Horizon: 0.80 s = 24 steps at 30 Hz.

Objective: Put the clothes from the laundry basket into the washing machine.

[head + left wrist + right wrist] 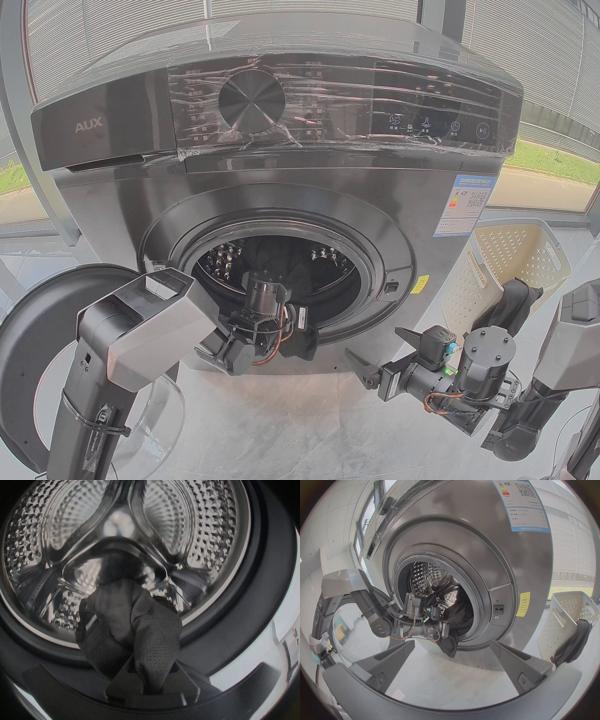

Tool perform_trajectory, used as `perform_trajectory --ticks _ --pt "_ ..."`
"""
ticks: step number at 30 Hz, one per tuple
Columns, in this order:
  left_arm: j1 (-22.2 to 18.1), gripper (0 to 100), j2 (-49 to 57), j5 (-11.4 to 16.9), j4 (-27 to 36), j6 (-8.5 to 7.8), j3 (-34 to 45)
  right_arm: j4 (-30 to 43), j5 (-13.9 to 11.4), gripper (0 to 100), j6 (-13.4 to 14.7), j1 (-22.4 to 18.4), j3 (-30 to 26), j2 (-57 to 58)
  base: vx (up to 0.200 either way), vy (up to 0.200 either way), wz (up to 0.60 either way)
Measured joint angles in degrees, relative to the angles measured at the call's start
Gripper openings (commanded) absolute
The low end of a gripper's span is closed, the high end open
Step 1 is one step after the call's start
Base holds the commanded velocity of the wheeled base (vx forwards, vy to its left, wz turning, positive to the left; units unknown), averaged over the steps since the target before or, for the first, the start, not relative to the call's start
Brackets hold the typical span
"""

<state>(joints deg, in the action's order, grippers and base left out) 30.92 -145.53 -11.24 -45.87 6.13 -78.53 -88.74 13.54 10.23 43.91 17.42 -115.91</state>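
Centre of the head view: front-loading washing machine (281, 187), control panel (337, 106) wrapped in clear film, porthole open. Lower left of that frame: round door (37, 325), swung fully aside, glass facing the robot.

Just below frame centre, at the lower lip of the porthole: left gripper (153, 667), jaws pinching a black garment (134, 620). From the left wrist camera, seen as a bunched fold of dark, finely perforated cloth clamped between the two fingers (125, 678) and standing up in front of the steel drum (203, 527). Gripped end still outside the drum; upper bunch level with its mouth, over the dark door seal (250, 605). Possibly touching the seal on the underside, though not clear from this angle. From the right wrist camera, a loose tail of the same cloth hanging below the gripper against the machine's front.

Lower right of the head view: right gripper (382, 351), jaws spread wide and empty, held above the floor, near the machine's lower right front and well apart from the porthole.

Right edge of the frame: cream perforated laundry basket (519, 250), upright just beside the machine, opening upward. Draped over its near rim: second black garment (512, 306), partly inside, partly hanging outside.
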Motion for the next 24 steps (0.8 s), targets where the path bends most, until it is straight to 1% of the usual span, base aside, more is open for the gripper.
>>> perform_trajectory --ticks 4,9,18,24 --pt "-1.0 0 -0.2 -0.7 -1.8 1.01 -4.4 0.0 0.0 100 0.0 0.0 0.0 0.0 0.000 0.000 0.00" --pt "-1.8 0 -1.4 -2.0 -4.0 1.63 -11.0 0.0 0.0 100 0.0 0.0 0.1 0.0 0.000 0.000 0.00" --pt "-3.9 0 -5.8 -5.3 -5.6 1.89 -24.7 0.0 0.0 100 0.1 0.0 0.1 0.0 0.000 0.000 0.00" --pt "-4.8 0 -7.6 -5.9 -5.7 1.94 -27.9 -0.1 0.0 100 0.0 0.0 0.0 -0.2 0.000 0.000 0.00"
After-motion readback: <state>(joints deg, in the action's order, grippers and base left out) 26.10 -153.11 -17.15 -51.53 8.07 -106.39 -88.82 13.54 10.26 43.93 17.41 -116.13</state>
